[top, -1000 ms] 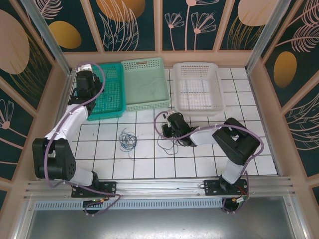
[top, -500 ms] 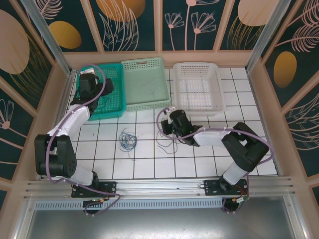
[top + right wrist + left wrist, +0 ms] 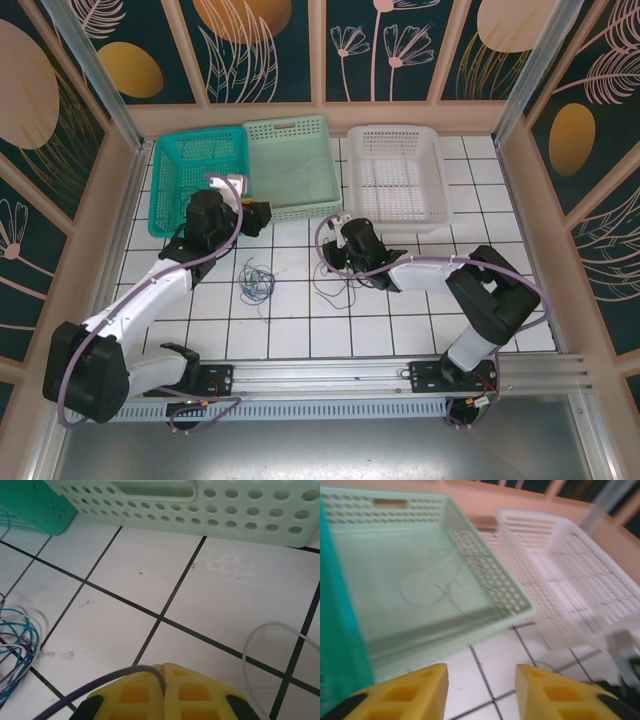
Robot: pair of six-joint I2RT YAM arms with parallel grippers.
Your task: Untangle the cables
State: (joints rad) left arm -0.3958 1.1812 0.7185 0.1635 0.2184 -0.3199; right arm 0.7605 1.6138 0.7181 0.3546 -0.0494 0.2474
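One thin pale wire (image 3: pixel 440 587) lies in the light green plastic basket (image 3: pixel 485 555), but the blue-and-dark tangle of thin cables (image 3: pixel 256 281) lies unsorted on the white tiled surface (image 3: pixel 300 330), the right tool (image 3: pixel 163 680) pinching a thin dark cable (image 3: pixel 107 676), the left tool (image 3: pixel 481 692) parted and empty.

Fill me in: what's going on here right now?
Two arms are sorting cables on the tiled table. The right gripper is shut on a dark cable, low over the tiles, with the blue tangle lying loose to its left. The left gripper is open and empty in front of the pale green basket, which holds one pale wire.
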